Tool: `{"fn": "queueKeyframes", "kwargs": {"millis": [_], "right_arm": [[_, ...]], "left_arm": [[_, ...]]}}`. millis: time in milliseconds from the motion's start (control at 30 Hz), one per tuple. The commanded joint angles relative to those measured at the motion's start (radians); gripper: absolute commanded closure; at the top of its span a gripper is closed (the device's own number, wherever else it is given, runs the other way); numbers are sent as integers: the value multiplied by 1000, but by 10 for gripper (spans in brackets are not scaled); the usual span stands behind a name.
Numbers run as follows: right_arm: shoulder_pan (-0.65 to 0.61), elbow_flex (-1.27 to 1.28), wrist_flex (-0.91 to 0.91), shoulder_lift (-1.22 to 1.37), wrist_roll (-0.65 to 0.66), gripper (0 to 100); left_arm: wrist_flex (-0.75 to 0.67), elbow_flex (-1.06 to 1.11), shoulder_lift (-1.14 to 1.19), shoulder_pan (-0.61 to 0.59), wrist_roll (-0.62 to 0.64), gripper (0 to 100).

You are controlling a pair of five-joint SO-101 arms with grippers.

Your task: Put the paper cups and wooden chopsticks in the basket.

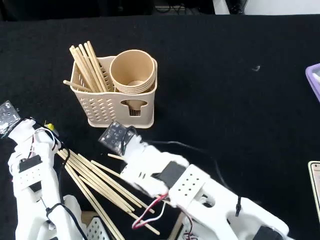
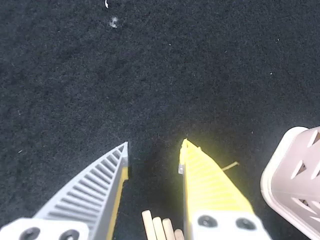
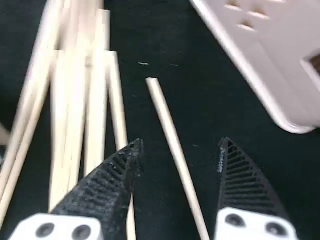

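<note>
Overhead, a black cloth (image 1: pixel 240 125) lies under everything; the basket (image 1: pixel 115 107) holds stacked paper cups (image 1: pixel 132 70) and upright chopsticks (image 1: pixel 87 67) — a loose bundle (image 1: pixel 100 185) lies nearby.

Left wrist: left gripper (image 2: pixel 152 150) fingers apart, stick ends (image 2: pixel 157 227) between them, basket corner just beside.

Right wrist: right gripper (image 3: pixel 180 147) spread, a single chopstick (image 3: pixel 170 135) between its fingers — basket beyond.

Basket (image 1: pixel 117 107) on table (image 1: pixel 225 100), left of centre, toward far side. Cups (image 1: pixel 132 70) stacked in basket's right part. Chopsticks (image 1: pixel 87 65) stand in its left part, leaning left. Loose chopsticks (image 1: pixel 100 185) lie on table before basket, between two arms. Left gripper (image 2: pixel 152 155) at basket's near-left, fingers apart over table, loose chopstick ends between them. Right gripper (image 3: pixel 180 150) just before basket, fingers apart, single chopstick (image 3: pixel 172 145) on table between them, pile just beside.
</note>
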Motion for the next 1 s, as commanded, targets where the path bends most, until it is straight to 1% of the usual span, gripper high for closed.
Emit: {"fn": "queueKeyframes", "kwargs": {"millis": [0, 133, 267, 333, 433, 467, 533, 600, 667, 800, 967], "right_arm": [[-109, 4, -12, 2, -8, 758], [-195, 24, -20, 2, -23, 756], [-252, 25, -20, 5, -150, 754], [-272, 25, -21, 5, -184, 754], [-293, 35, -26, 7, -209, 754], [-301, 44, -46, 7, -218, 754], [-318, 79, -110, 7, -244, 754], [-334, 124, -210, 7, -278, 754], [-351, 168, -321, 7, -307, 754], [-393, 225, -473, 7, -350, 754], [-448, 228, -493, 7, -376, 753]], "left_arm": [[-23, -13, -12, -8, 0, 830], [-26, -13, -12, -8, 0, 830], [-26, -15, -14, -10, 0, 830], [-26, -21, -14, -33, 5, 830], [-28, -33, -15, -99, 11, 830], [-28, -41, -12, -122, 23, 830], [-26, -48, -11, -171, 94, 830], [-26, -53, -11, -226, 186, 830], [-20, -65, -9, -265, 244, 829], [-20, -67, -9, -274, 255, 829], [-25, -73, -9, -280, 256, 830]]}}
